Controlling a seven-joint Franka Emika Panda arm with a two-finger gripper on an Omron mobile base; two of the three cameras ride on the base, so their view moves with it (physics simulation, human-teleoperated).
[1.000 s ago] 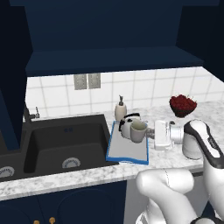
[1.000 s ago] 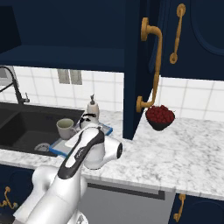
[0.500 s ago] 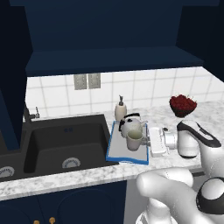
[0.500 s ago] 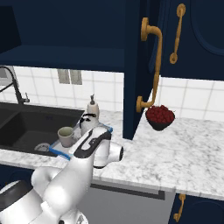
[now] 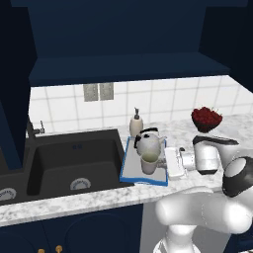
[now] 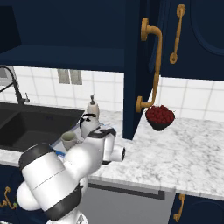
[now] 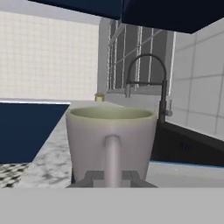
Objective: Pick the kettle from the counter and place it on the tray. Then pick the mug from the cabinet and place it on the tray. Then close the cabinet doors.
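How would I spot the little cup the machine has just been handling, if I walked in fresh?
Find the black sink set in the marble counter; just to its right lies a blue-rimmed tray. Two things stand on it: a silver kettle at the back and the mug in front. The mug is the smaller one, beige with a pale green inside and a loop handle.

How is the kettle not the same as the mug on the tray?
The kettle is shiny silver-grey metal; the mug is beige with a pale green inside. The kettle is bigger and rounder, the mug small and straight-sided. The kettle has a dark handle arching over its top; the mug's loop handle is on its side. Both stand upright on the blue-rimmed tray.
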